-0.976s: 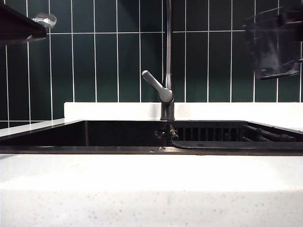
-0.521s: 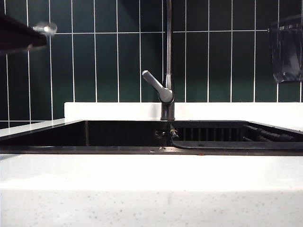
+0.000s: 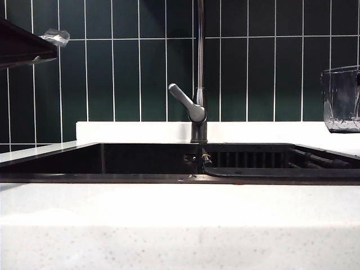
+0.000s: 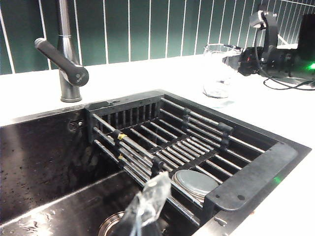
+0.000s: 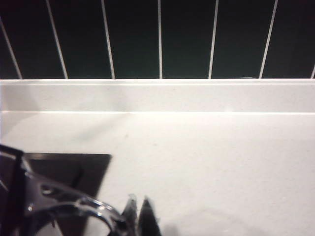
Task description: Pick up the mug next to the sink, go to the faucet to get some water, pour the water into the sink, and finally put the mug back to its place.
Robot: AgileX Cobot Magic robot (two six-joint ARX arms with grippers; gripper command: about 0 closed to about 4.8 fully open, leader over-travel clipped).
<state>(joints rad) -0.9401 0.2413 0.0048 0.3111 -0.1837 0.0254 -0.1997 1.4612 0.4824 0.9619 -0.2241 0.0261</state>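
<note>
The clear faceted mug [image 3: 340, 100] stands upright at the far right of the exterior view, its base level with the white counter beside the sink [image 3: 140, 160]. In the left wrist view the mug [image 4: 218, 71] is beyond the sink's rack, with the dark right arm behind it. My right gripper [image 5: 139, 216] is shut on the mug's handle. The faucet [image 3: 199, 67] rises behind the sink, its grey lever [image 3: 183, 100] angled up-left. My left gripper [image 3: 53, 38] hangs shut and empty at the upper left, above the sink basin [image 4: 49, 147].
A ribbed dark rack [image 4: 167, 142] fills the right half of the sink, with a round metal disc [image 4: 197, 182] in it. The drain [image 4: 110, 226] lies under the left gripper's taped fingertips [image 4: 147, 201]. The right arm and its cables are behind the mug.
The mug has come down and slightly right, from high against the tiles to counter level beside the sink. The left gripper stays at the upper left.
</note>
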